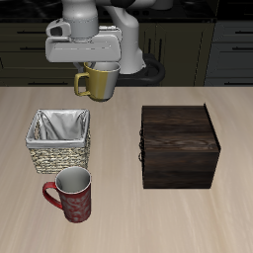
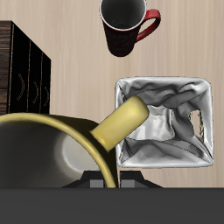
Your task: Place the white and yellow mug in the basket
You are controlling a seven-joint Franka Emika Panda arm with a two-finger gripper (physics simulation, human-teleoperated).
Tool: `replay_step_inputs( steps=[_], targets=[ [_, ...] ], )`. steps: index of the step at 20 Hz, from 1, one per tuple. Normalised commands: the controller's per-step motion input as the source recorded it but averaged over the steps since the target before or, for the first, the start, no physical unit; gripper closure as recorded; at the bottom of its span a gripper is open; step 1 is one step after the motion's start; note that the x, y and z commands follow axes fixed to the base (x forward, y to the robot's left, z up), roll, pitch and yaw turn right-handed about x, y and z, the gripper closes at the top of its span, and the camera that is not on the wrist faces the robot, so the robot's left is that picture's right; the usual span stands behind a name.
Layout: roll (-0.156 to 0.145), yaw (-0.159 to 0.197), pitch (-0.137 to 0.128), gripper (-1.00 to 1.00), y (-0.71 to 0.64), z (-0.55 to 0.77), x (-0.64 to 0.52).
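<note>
Dark kitchen cabinets back a pale wooden table (image 1: 119, 222). The gripper (image 1: 98, 69) grips the olive-yellow, white-lined mug (image 1: 98, 82) aloft, behind the woven tan cloth-lined basket (image 1: 57, 141). Lifting looks done; carrying over and lowering remain.

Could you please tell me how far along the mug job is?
Done: the hand has gripped the mug and holds it in the air, off the table. In hand: carrying it, farther back than the basket. Left: lowering it into the empty basket and releasing.
</note>
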Motion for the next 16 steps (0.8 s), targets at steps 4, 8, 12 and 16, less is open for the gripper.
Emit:
replay_step_inputs(
  steps=[4,8,12,16],
  targets=[
    [-0.100,0.010,0.006,1.00,-0.43,-0.05,0.10],
    [-0.049,0.014,0.012,1.00,-0.18,-0.09,0.04],
    [-0.036,-0.023,0.029,1.00,-0.22,-0.19,-0.01],
    [0.028,-0.015,0.007,1.00,-0.04,-0.06,-0.05]
  ],
)
